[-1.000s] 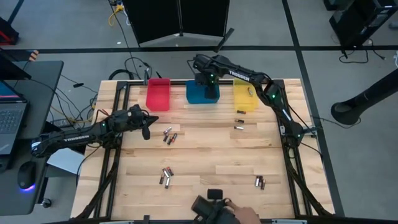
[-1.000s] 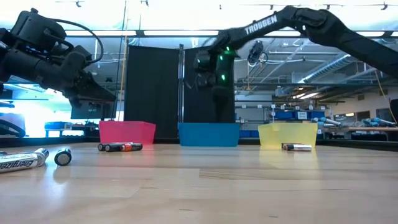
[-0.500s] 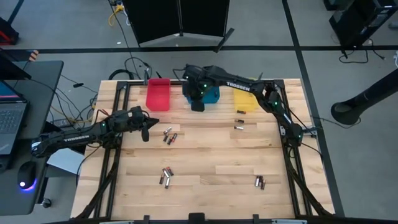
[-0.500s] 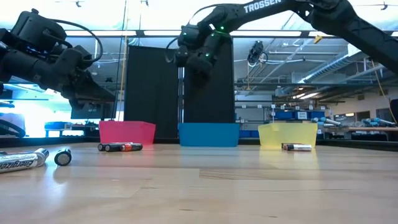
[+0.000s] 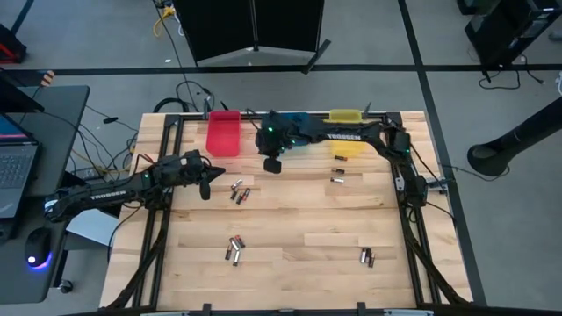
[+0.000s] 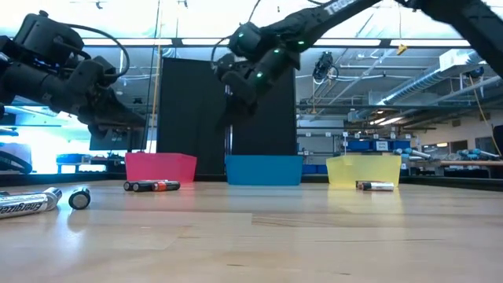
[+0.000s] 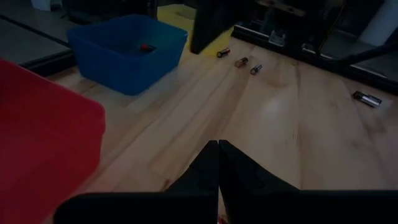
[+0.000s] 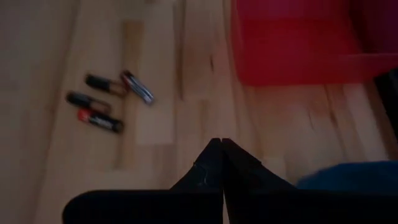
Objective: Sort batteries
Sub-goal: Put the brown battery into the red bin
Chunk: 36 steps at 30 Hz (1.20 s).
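Note:
Small batteries lie on their sides on the wooden table: a cluster (image 5: pixel 239 191) left of centre, also in the right wrist view (image 8: pixel 102 104), three near the yellow bin (image 5: pixel 337 169), and two groups near the front edge (image 5: pixel 234 248) (image 5: pixel 366 256). One battery (image 7: pixel 146 46) lies in the blue bin (image 7: pixel 127 50). My right gripper (image 5: pixel 273 164) hangs shut and empty above the table in front of the red bin (image 5: pixel 223 133) and the blue bin. My left gripper (image 5: pixel 206 184) is shut and empty at the left, beside the cluster.
The red, blue (image 6: pixel 263 169) and yellow (image 5: pixel 347 133) bins stand in a row along the table's far edge. My right arm (image 5: pixel 351 134) reaches across above the blue and yellow bins. Bare wood lies in the table's middle (image 5: pixel 299 215).
My right gripper has swung from above the blue bin toward the table's left and near side, tipping its fingers more level, and now hangs in front of the bins. A person's hand at the near edge has gone out of view. The batteries have not moved.

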Tool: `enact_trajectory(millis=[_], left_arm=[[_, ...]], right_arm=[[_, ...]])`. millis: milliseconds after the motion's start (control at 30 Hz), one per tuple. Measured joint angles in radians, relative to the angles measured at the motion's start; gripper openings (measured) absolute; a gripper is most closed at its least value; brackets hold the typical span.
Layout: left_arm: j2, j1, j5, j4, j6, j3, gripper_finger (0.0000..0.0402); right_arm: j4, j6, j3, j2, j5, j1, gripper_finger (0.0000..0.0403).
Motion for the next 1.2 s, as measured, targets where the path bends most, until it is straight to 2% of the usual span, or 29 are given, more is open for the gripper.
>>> enact_trajectory(millis=[100, 267, 333, 467, 633, 833, 967, 1200], left_arm=[[0.000, 0.000, 0.001, 0.001, 0.000, 0.000, 0.0013], [0.004, 0.000, 0.009, -0.013, -0.027, 0.001, 0.0013], [0.009, 0.000, 0.010, -0.034, -0.032, 0.010, 0.0013], [0.024, -0.003, 0.004, -0.181, -0.030, 0.082, 0.0013], [0.051, -0.042, -0.024, -0.248, -0.043, 0.155, 0.0013], [0.115, -0.127, -0.065, -0.294, -0.132, 0.205, 0.0013], [0.187, -0.203, -0.099, -0.303, -0.197, 0.237, 0.0013], [0.371, -0.350, -0.155, -0.335, -0.344, 0.313, 0.0013]], right_arm=[[0.170, 0.064, -0.163, -0.078, 0.013, 0.019, 0.0004], [0.409, 0.181, -0.437, -0.213, 0.101, 0.064, 0.0004], [0.490, 0.218, -0.545, -0.270, 0.152, 0.092, 0.0004], [0.656, 0.269, -0.761, -0.377, 0.313, 0.157, 0.0005], [0.909, 0.310, -0.971, -0.476, 0.421, 0.214, 0.0005], [0.969, 0.362, -1.060, -0.524, 0.406, 0.231, 0.0016], [0.970, 0.352, -1.060, -0.523, 0.290, 0.221, 0.0025], [0.967, 0.273, -1.060, -0.523, 0.270, 0.217, 0.0007]])
